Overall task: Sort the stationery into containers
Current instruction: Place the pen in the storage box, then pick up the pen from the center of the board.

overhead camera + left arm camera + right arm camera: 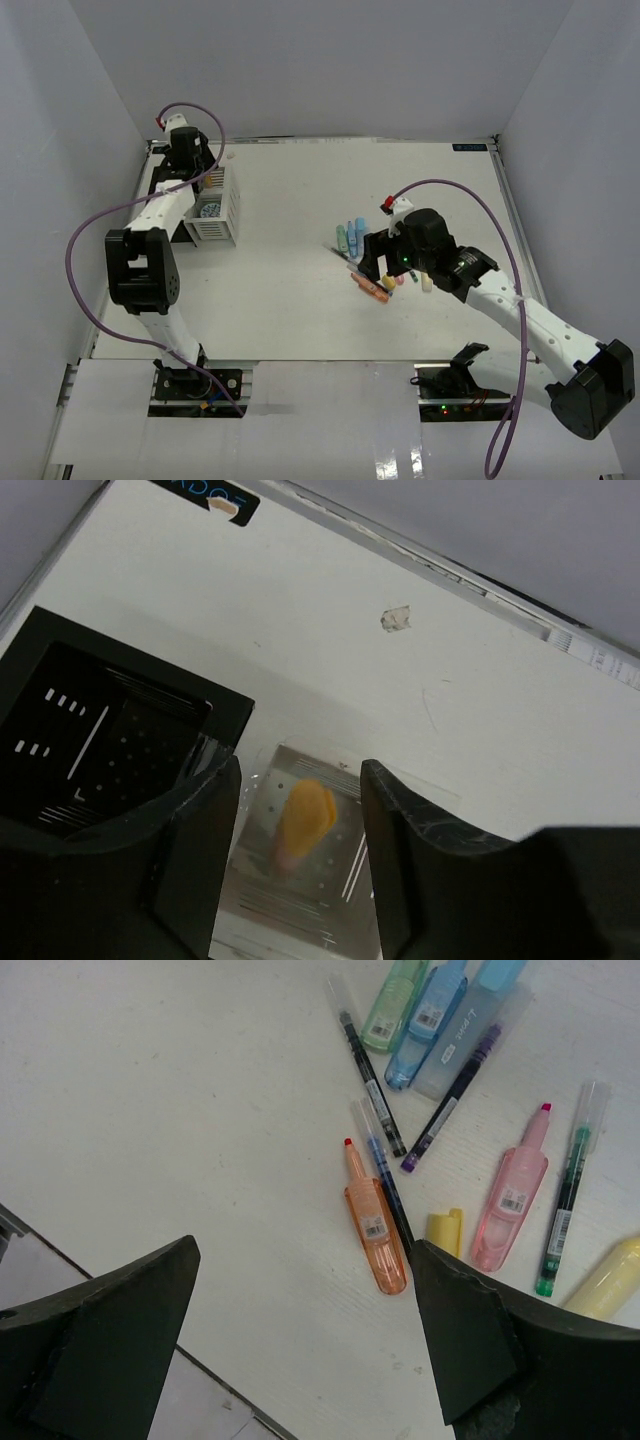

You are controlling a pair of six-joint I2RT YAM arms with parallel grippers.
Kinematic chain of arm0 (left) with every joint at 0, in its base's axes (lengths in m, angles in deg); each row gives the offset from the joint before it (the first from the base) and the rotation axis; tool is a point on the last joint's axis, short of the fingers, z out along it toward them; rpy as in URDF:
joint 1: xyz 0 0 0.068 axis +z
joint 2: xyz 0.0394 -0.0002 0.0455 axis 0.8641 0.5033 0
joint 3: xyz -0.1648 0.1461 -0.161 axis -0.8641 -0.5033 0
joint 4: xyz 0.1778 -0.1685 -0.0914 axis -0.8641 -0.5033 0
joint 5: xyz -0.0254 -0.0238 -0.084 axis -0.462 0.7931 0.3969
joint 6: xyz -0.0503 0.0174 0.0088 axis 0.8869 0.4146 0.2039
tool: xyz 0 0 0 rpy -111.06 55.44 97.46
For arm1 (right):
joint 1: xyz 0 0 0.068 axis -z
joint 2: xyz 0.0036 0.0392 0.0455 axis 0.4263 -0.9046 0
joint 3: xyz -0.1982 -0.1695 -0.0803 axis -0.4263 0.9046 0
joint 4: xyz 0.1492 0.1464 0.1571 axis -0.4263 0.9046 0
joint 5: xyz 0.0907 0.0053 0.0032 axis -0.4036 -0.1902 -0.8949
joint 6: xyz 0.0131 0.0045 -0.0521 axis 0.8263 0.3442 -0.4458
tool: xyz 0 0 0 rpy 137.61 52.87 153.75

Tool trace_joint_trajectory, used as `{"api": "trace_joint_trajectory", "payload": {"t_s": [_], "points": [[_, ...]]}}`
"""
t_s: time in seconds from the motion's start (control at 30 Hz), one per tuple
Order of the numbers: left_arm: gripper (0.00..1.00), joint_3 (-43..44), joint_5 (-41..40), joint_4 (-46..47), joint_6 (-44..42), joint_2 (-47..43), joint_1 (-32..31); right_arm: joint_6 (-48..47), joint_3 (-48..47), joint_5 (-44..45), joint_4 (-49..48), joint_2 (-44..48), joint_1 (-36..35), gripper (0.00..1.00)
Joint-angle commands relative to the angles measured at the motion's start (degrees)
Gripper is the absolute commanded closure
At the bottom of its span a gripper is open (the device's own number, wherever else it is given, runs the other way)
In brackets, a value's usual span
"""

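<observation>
Left gripper (pixel 300 780): I am seeing its fingers standing partly apart, gripping nothing, hanging over the white box (pixel 300 900) near the tabletop's (pixel 300 190) far left corner.
Yellow-orange marker (pixel 305 818): it is lying inside the white box, under the gap between the left fingers and touching neither.
Black box (pixel 100 730): it is sitting just beside the white box, toward the left edge.
Tape roll (pixel 208 211): it is resting inside the white box.
Right gripper (pixel 300 1255): I am seeing its fingers spreading wide, holding nothing, hovering over loose stationery right of the tabletop's centre.
Orange marker (pixel 375 1225): it is lying flat just beside the right-hand fingertip, with a thin blue pen (pixel 385 1175) alongside it.
Pink marker (pixel 510 1195): it is lying between a yellow cap (pixel 445 1232) and a green pen (pixel 565 1210).
Green marker (pixel 395 1005) and blue marker (pixel 430 1015): they are lying side by side at the pile's far side, with two dark pens (pixel 370 1080) crossing nearby.
</observation>
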Motion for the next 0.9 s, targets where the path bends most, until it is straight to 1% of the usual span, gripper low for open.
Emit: {"api": "trace_joint_trajectory", "payload": {"t_s": [0.0, 0.1, 0.13, 0.17, 0.2, 0.23, 0.27, 0.3, 0.37, 0.4, 0.43, 0.47, 0.5, 0.53, 0.57, 0.6, 0.67, 0.7, 0.83, 0.87], "points": [[0.24, 1.9, 1.3, 1.8, 0.6, -4.1, 0.5, 3.2, -1.0, 2.6, 1.9, -2.4, 0.3, 0.06], [0.12, 3.7, 3.2, -0.8, 0.5, -5.3, 0.5, 4.1, -2.3, 4.9, 2.5, -4.8, 0.4, 0.01], [0.08, 5.4, 4.1, -2.0, 0.4, -5.7, 0.5, 4.4, -2.6, 5.0, 2.7, -5.5, 0.7, 0.0], [0.02, 6.3, 5.0, -3.2, 0.4, -6.6, 0.5, 4.9, -3.0, 5.4, 2.9, -6.2, 0.9, 0.02], [0.02, 7.3, 7.2, -6.5, 0.4, -7.1, 0.5, 5.1, -4.0, 5.4, 3.1, -7.7, 1.0, 0.1], [0.02, 8.4, 8.6, -8.4, 0.6, -7.7, 0.5, 5.2, -4.5, 5.6, 3.3, -8.7, 1.2, 0.12], [0.02, 9.8, 10.3, -9.9, 1.0, -9.1, 0.5, 5.5, -5.1, 6.1, 3.4, -10.6, 1.3, 0.17], [0.02, 10.0, 14.3, -13.0, 1.2, -10.0, 0.5, 5.7, -6.6, 6.3, 3.3, -11.7, 1.4, 0.21], [0.02, 9.3, 17.8, -16.3, 2.8, -13.3, 0.5, 6.1, -8.2, 6.9, 3.3, -15.3, 1.8, 0.29], [0.02, 8.3, 21.0, -18.6, 3.9, -14.7, 0.5, 6.4, -9.1, 7.1, 3.3, -16.5, 1.9, 0.35], [0.02, 6.8, 24.9, -19.5, 4.9, -16.3, 0.5, 6.7, -10.9, 7.2, 3.4, -17.9, 2.3, 0.37], [0.02, 4.9, 27.0, -19.9, 5.8, -18.0, 0.4, 6.8, -12.0, 7.4, 3.5, -20.5, 2.4, 0.38], [0.02, 0.0, 29.1, -20.0, 6.8, -21.7, 0.4, 6.9, -13.0, 7.5, 3.5, -21.9, 2.6, 0.39], [0.02, -2.6, 32.4, -20.2, 7.3, -23.5, 0.3, 7.2, -14.9, 7.9, 3.6, -23.2, 2.8, 0.4], [0.02, -5.2, 33.8, -20.4, 7.6, -25.5, 0.1, 7.4, -15.8, 8.9, 3.8, -25.9, 2.9, 0.42], [0.02, -10.0, 35.2, -20.7, 7.5, -28.9, 0.1, 7.6, -16.7, 9.2, 3.9, -27.2, 3.1, 0.43], [0.02, -13.8, 35.9, -21.9, 7.0, -32.1, 0.0, 7.8, -19.3, 9.8, 4.0, -31.2, 3.5, 0.44], [0.02, -16.7, 35.8, -22.8, 6.5, -34.5, 0.0, 7.7, -20.3, 9.9, 4.1, -32.3, 3.6, 0.49], [0.02, -20.4, 33.0, -25.7, 4.4, -38.4, -0.5, 8.8, -24.2, 10.5, 4.2, -38.4, 4.6, 0.53], [0.02, -21.0, 33.1, -25.8, 4.5, -38.9, -0.7, 9.0, -25.5, 10.7, 4.2, -39.3, 4.6, 0.57]]}}
